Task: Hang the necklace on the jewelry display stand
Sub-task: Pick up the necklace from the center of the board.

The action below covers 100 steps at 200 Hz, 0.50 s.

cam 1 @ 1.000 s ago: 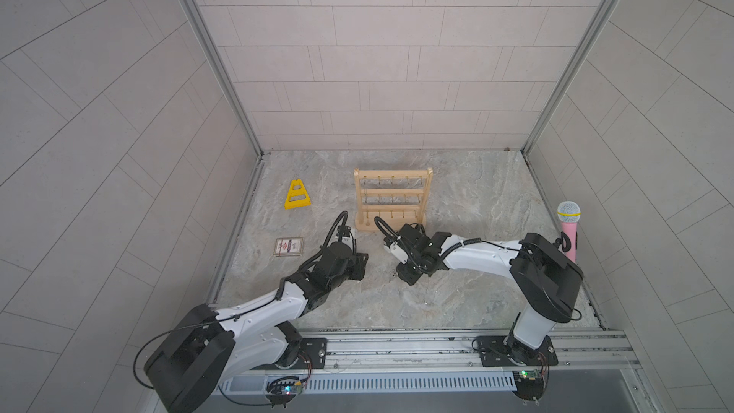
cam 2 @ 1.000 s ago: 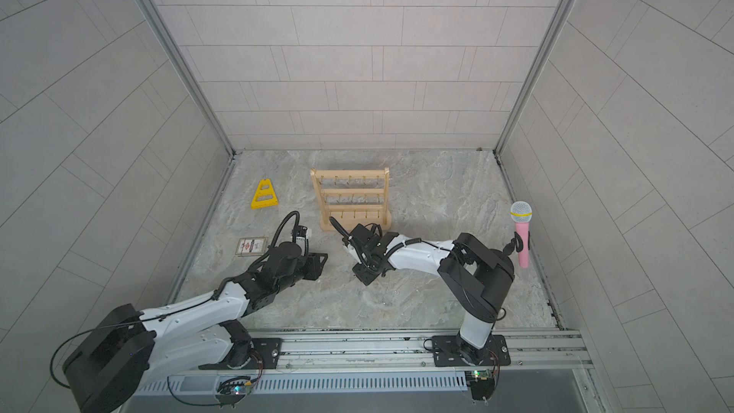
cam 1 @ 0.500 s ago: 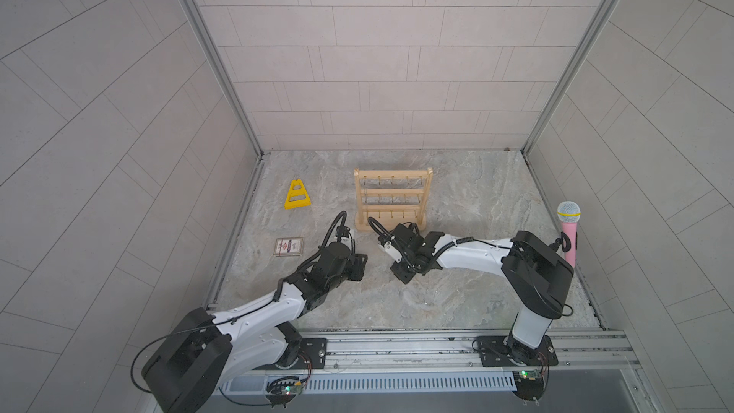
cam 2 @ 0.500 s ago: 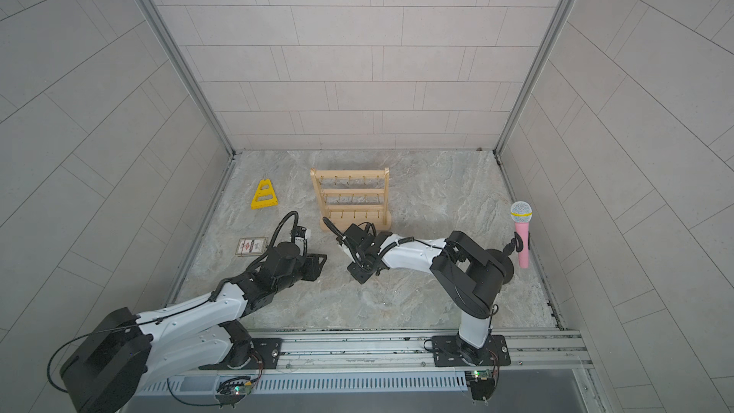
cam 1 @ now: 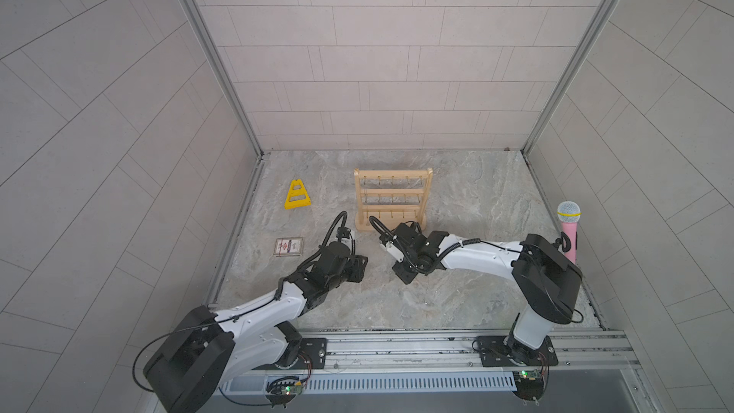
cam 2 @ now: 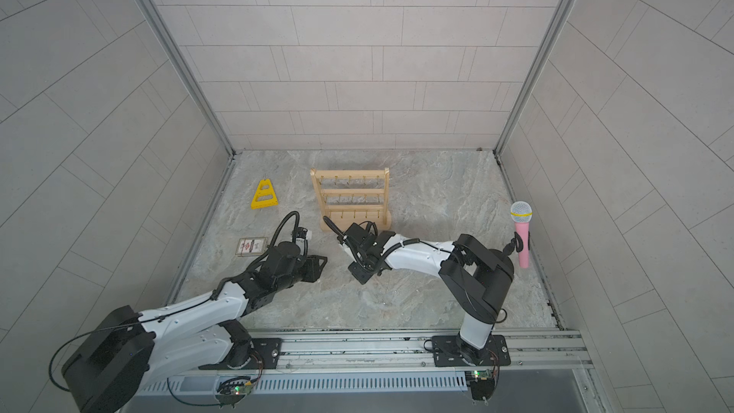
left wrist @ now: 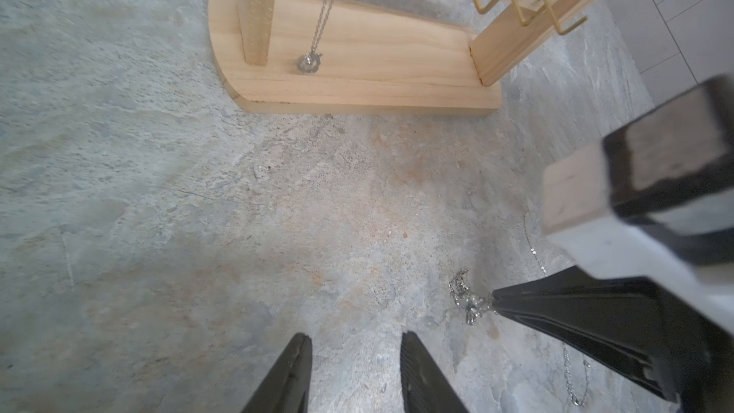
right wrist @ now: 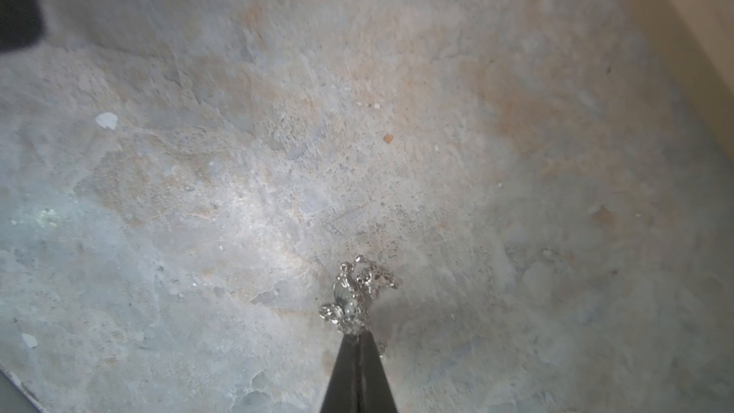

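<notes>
task thing: necklace [right wrist: 352, 296], a thin silver chain with a sparkly pendant cluster, on the surface [cam 1: 476, 200] in front of the jewelry display stand [cam 1: 392, 200], apart from its base
necklace chain: trails away from the pendant and lies loose on the surface, on the side away from the stand
right hand [right wrist: 356, 336]: fingertips pressed together, pinching the necklace by its pendant cluster, low over the surface in front of the stand; whether the pendant is off the surface cannot be told
left hand [left wrist: 355, 335]: fingers spread with a clear gap, nothing between them, in front of the stand and near its left end, just beside the right hand
gap between hands: the pendant sits off to one side of the left hand's fingertips, not between them
stand: pale wood, upright, two posts joined by three bars with brass hooks, on a flat oblong base, standing mid-surface toward the back wall
hanging chain [left wrist: 317, 33]: a second silver chain hangs on the stand beside the post nearest the left hand, its ring pendant down at the base
yellow triangular frame [cam 1: 297, 195]: left of the stand, well apart
small card [cam 1: 289, 247]: left of the stand and nearer the robot
pink microphone [cam 1: 568, 232]: upright, far right of the stand at the surface's edge
</notes>
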Available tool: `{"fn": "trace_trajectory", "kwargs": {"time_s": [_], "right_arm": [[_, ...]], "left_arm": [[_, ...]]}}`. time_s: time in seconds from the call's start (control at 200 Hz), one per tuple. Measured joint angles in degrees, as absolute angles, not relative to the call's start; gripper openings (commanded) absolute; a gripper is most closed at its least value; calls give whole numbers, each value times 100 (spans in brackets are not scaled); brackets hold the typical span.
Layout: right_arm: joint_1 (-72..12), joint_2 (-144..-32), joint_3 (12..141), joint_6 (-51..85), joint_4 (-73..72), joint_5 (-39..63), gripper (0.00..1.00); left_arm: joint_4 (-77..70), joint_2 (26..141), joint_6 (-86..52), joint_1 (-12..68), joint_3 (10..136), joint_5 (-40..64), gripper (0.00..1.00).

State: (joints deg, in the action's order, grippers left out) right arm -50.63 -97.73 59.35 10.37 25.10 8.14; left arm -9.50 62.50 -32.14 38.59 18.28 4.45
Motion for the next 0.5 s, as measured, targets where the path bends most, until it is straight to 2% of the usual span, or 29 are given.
{"fn": "trace_trajectory", "kwargs": {"time_s": [0.5], "right_arm": [[-5105, -8989, 6219, 1035, 2987, 812, 0]], "left_arm": [[-1236, 6545, -3033, 3859, 1929, 1413, 41]]}}
